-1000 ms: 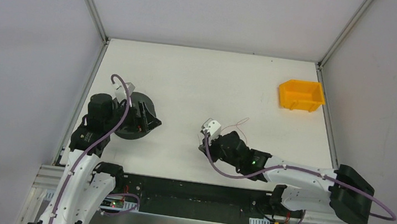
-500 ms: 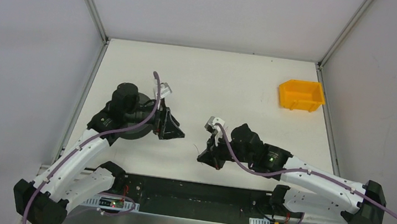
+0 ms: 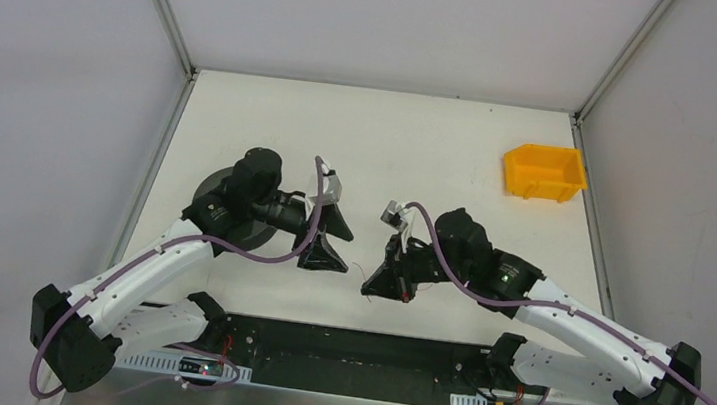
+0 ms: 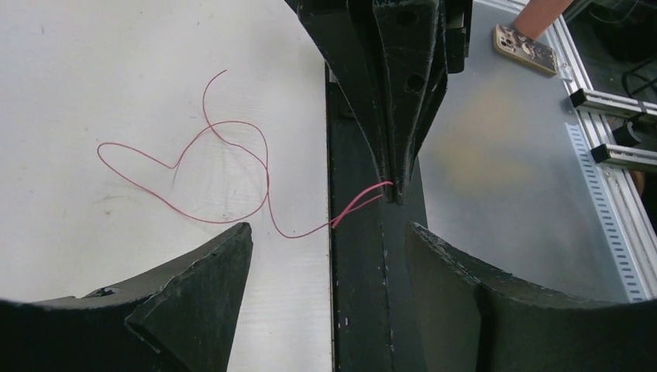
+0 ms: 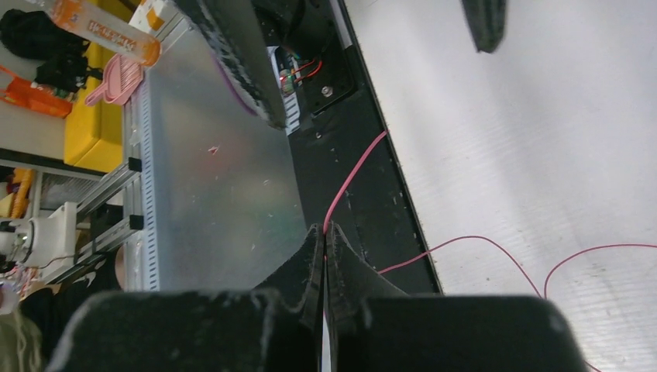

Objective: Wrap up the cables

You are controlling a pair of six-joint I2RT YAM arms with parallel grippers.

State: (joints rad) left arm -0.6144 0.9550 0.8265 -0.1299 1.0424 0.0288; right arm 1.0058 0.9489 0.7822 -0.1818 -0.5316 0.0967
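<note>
The cable is a thin red wire. In the left wrist view its loops lie on the white table and one end rises to my right gripper's shut fingers. My right gripper is shut on that wire end, above the table's near edge; in the top view the right gripper sits right of centre. My left gripper is open and empty, facing the right one with the wire just beyond its tips; the top view shows the left gripper a short gap to the right gripper's left.
A black spool lies on the table behind the left arm, partly hidden by it. A yellow bin stands at the far right. A black strip and metal rails run along the near edge.
My left arm swung right, away from the spool, to face the right gripper. My right gripper shifted toward the near edge with the wire still pinched.
</note>
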